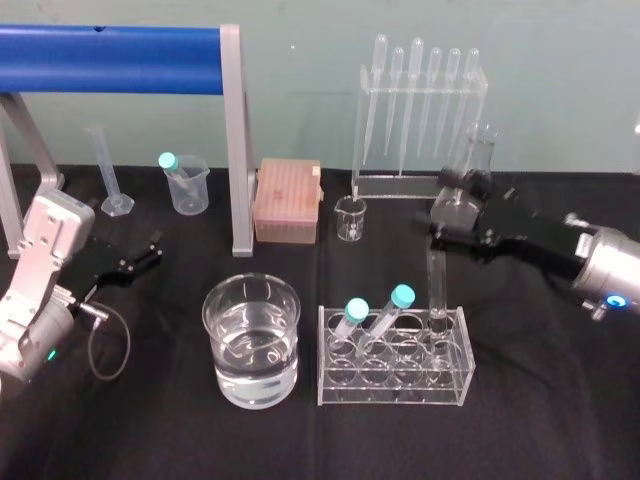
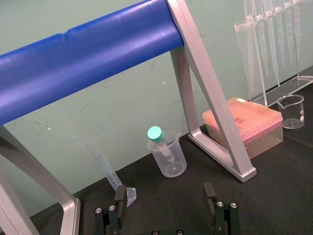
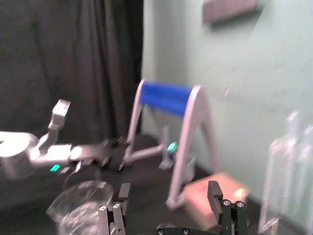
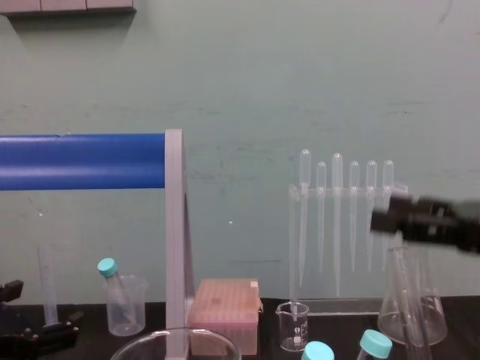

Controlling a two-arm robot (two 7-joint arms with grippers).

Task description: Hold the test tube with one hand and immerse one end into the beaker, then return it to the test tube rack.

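Note:
The test tube (image 1: 437,285) stands nearly upright in the right-end hole of the clear test tube rack (image 1: 392,392). My right gripper (image 1: 445,208) hovers just behind its top, open, with nothing between the fingers; the right wrist view shows the same gripper (image 3: 168,193) with its jaws wide apart. The beaker (image 1: 251,340), partly filled with clear liquid, sits to the left of the rack. Its rim shows as the beaker (image 4: 176,341) at the bottom of the chest view. My left gripper (image 1: 145,255) rests open at the table's left side, and the left wrist view shows this gripper (image 2: 165,196) with nothing in it.
Two teal-capped tubes (image 1: 375,315) lean in the rack. Behind stand a pipette stand (image 1: 420,110), a conical flask (image 1: 478,160), a small beaker (image 1: 351,218), a pink tip box (image 1: 287,200), a plastic cup (image 1: 187,183), a graduated cylinder (image 1: 110,175) and a blue-barred frame (image 1: 237,140).

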